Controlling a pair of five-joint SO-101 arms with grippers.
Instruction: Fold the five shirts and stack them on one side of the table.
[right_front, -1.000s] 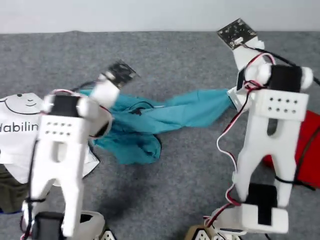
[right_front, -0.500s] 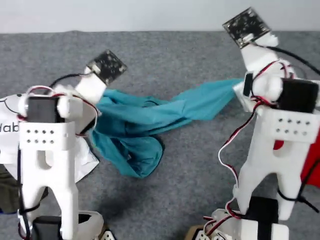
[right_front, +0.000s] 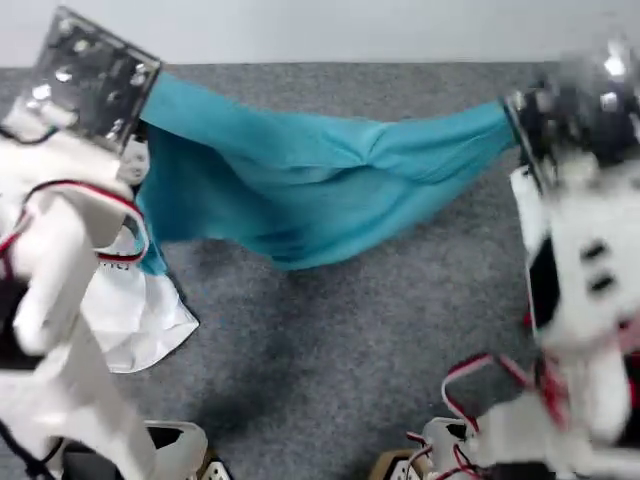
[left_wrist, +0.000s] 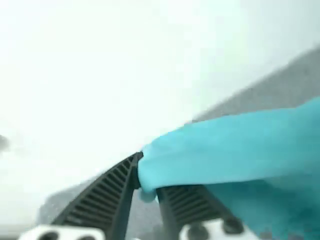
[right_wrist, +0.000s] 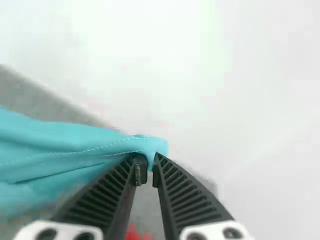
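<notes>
Bright even light; a soft shadow under the teal shirt (right_front: 300, 190); wrist-view backgrounds glare white.

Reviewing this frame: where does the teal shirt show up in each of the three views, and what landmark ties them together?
High view: teal shirt stretched between the two arms, across the far half of the grey table.
Left wrist view: one end of the teal shirt pinched in the left gripper.
Right wrist view: its other end pinched in the right gripper.
Shared landmark: the grey table.
</notes>
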